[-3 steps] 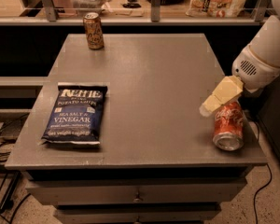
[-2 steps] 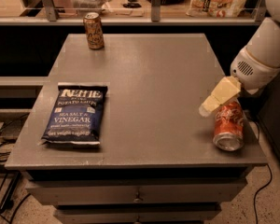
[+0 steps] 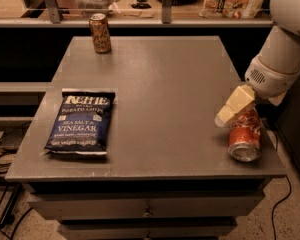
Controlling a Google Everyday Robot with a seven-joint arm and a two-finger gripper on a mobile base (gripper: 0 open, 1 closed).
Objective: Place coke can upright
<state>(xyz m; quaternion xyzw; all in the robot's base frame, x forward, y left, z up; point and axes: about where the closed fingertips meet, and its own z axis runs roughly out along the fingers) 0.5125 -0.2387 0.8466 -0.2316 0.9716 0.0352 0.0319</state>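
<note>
The coke can (image 3: 245, 134) is seen near the front right corner of the bench (image 3: 160, 69), close to the right edge. It is not upright: it is laid over, with one silver end turned toward the front edge and the red body running back from it. The end effector (image 3: 235, 111) is held at the can's rear upper part, on its left side, and is carried by a white arm (image 3: 282, 59) entering from the upper right. It appears to touch the can, but it is open and the can is not grasped. A blue chip bag (image 3: 80, 121) is laid flat at the front left, well apart from the coke can. A tan can (image 3: 100, 32) is stood upright at the back left.
</note>
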